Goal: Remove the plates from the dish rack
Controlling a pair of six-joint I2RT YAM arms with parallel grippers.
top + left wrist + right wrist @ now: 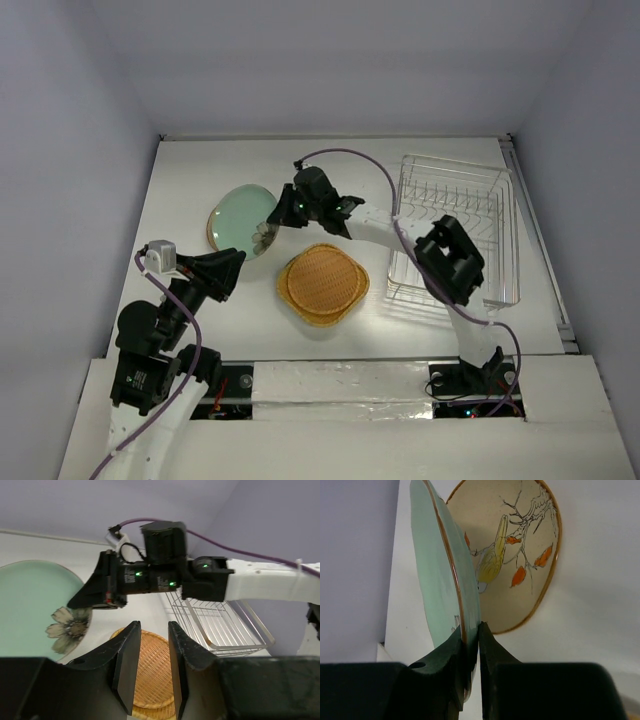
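Nearby, woven plates (322,284) beside green plate (240,215); cream plate (520,555) apparently underneath.

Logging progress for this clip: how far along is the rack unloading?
Done: the dish rack looks empty; the woven plates sit stacked on the table, and the cream plate lies flat. In hand: the right gripper is shut on the rim of the pale green plate, tilted above the cream one. Remaining: lower and release it. The left gripper is open, holding nothing.
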